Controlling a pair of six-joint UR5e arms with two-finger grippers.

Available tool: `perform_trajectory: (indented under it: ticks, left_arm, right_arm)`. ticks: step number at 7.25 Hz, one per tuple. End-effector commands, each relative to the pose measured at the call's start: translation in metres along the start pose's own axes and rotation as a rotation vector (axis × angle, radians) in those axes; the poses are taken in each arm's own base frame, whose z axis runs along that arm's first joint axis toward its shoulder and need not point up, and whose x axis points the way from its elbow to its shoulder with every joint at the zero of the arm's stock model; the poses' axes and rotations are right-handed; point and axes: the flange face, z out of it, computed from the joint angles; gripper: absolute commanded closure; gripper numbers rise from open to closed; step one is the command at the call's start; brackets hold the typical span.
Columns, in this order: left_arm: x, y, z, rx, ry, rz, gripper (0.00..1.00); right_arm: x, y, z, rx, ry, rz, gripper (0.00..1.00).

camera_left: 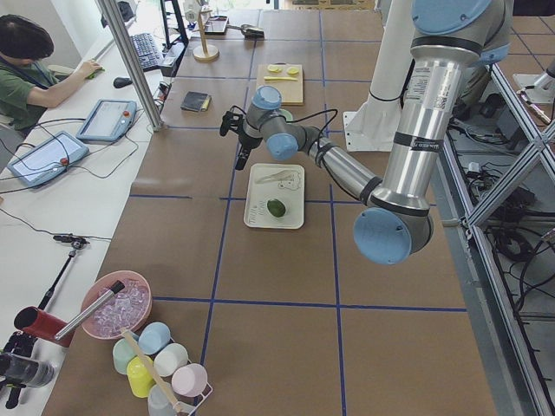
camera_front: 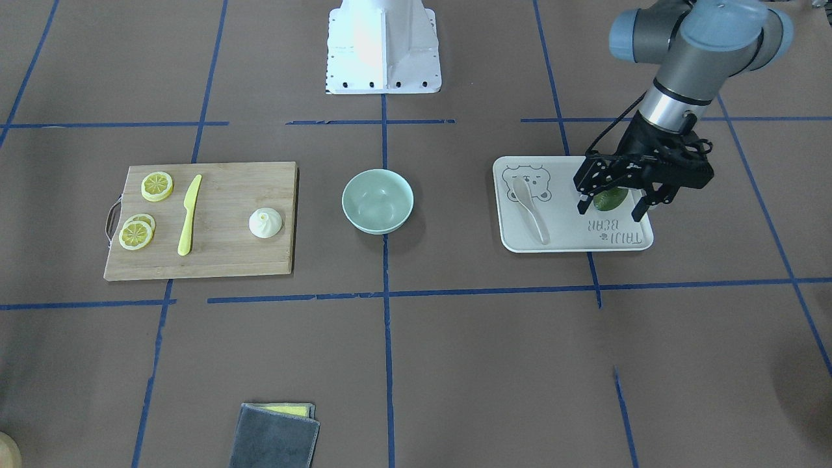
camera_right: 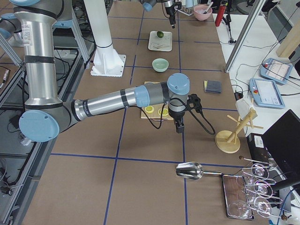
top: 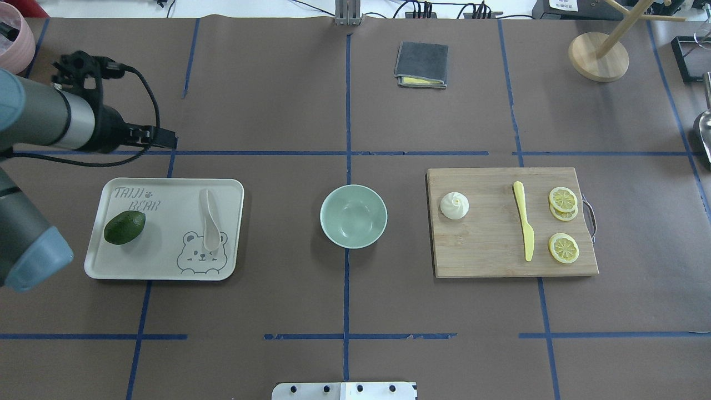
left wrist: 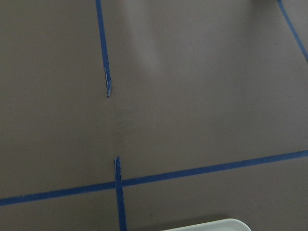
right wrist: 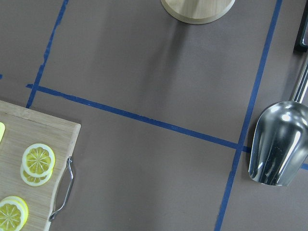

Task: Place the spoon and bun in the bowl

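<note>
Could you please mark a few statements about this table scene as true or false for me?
1. The bowl is empty. True.
2. The spoon lies on the cutting board. False: it lies on the tray, beside the avocado.
3. The bun sits on the cutting board. True.
4. The left gripper holds the spoon. False: it is open and empty.
5. The yellow knife lies between the bun and the lemon slices. True.

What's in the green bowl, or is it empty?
Empty: the bowl shows bare inside; the spoon lies on the tray, the bun on the cutting board.
</note>
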Motion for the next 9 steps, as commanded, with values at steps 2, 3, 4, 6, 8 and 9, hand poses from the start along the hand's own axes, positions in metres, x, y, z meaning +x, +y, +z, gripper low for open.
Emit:
perform_trajectory:
  ticks: [2,3,4,6,8,9]
  left_arm:
    - [0.037,0.067,0.066,-0.004,-0.089,-0.233,0.29]
    - [0.05,0.073,0.088,-0.012,-0.107,-0.248,0.37]
    - [0.052,0.072,0.099,-0.015,-0.119,-0.25,0.39]
    - [0.057,0.089,0.111,-0.043,-0.13,-0.23,0.39]
    - [0.06,0.097,0.114,-0.054,-0.129,-0.222,0.41]
    - [0.06,0.096,0.113,-0.052,-0.128,-0.223,0.49]
  right_arm:
    - [0.001,0.001,0.001,-0.002,0.0,0.002,0.0]
    - [0.0,0.001,0.0,0.0,0.0,0.0,0.0]
    - [-0.001,0.001,-0.001,0.0,0.0,-0.002,0.0]
    - [-0.001,0.002,-0.001,0.001,0.0,-0.001,0.0]
    - [0.0,0.002,0.0,-0.002,0.0,0.0,0.0]
    - [0.001,0.003,0.001,-0.003,0.0,0.002,0.0]
